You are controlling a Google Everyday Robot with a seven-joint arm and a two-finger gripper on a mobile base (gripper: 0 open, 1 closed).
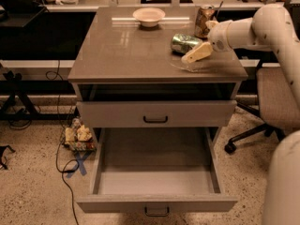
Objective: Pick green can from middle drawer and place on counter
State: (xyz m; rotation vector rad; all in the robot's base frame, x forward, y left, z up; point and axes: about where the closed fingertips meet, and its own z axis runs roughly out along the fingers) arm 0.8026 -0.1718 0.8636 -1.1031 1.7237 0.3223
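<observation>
The green can (183, 43) lies tilted on its side on the right part of the counter (126, 50). My gripper (193, 49) reaches in from the right on the white arm and is open beside the can, one cream finger (198, 53) showing in front of it. The middle drawer (154, 177) stands pulled out below, its grey tray holding nothing.
A pale bowl (149, 16) sits at the counter's back. A brown can with a straw (205, 20) stands just behind the gripper. A closed grey drawer front (157, 114) is above the open one. An office chair (274, 102) is at the right, cables and clutter (77, 136) on the floor left.
</observation>
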